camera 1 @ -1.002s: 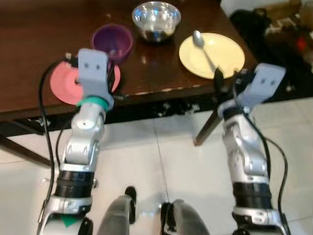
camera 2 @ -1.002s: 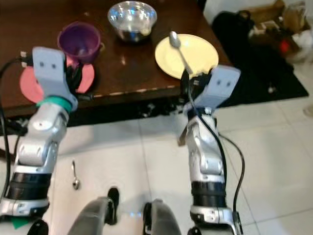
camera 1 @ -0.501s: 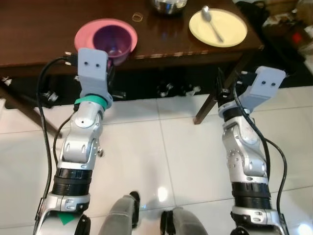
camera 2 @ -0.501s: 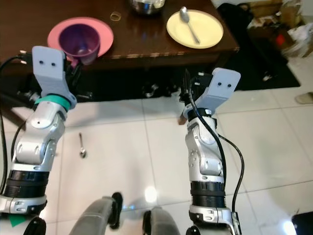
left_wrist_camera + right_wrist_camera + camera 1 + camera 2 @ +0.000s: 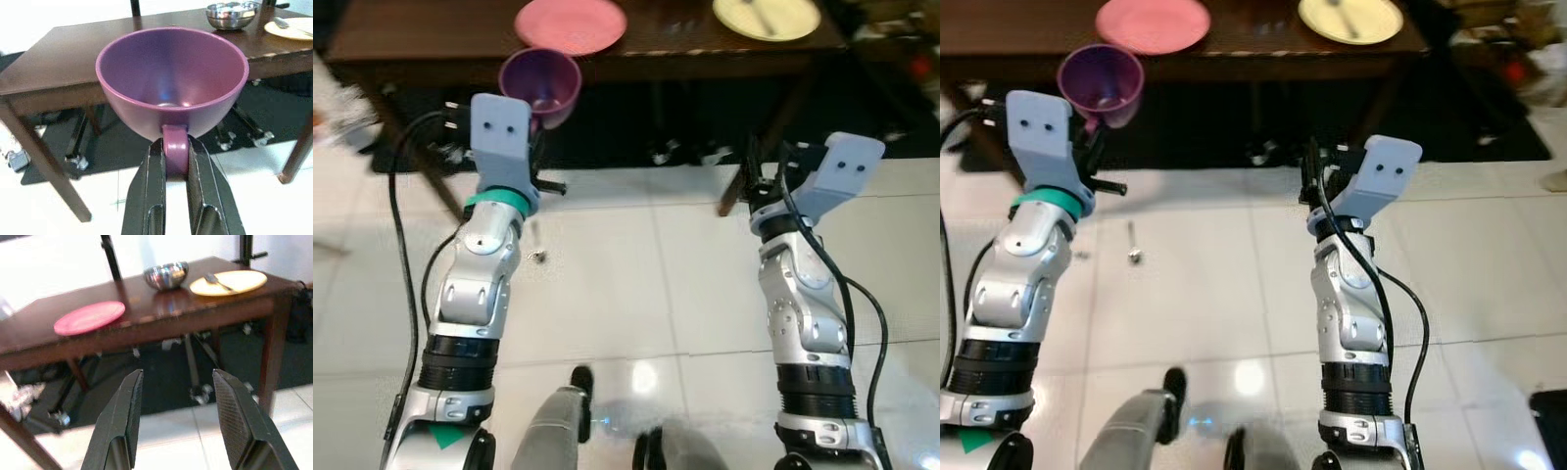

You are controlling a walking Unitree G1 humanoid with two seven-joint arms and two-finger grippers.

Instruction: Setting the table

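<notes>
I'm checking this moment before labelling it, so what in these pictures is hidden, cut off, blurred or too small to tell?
- Yellow plate: cut by the top edge in the eye views; the spoon on it is blurred.
- Steel bowl: contents too small to tell in the left wrist view.
- Purple cup: its handle is half hidden between the left tool's fingers.
- Small thing on the floor: looks like a spoon, too small to be sure.

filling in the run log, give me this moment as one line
left tool: shut on purple cup handle, off table | right tool: open, empty | table: pink plate, steel bowl, yellow plate with spoon
</notes>
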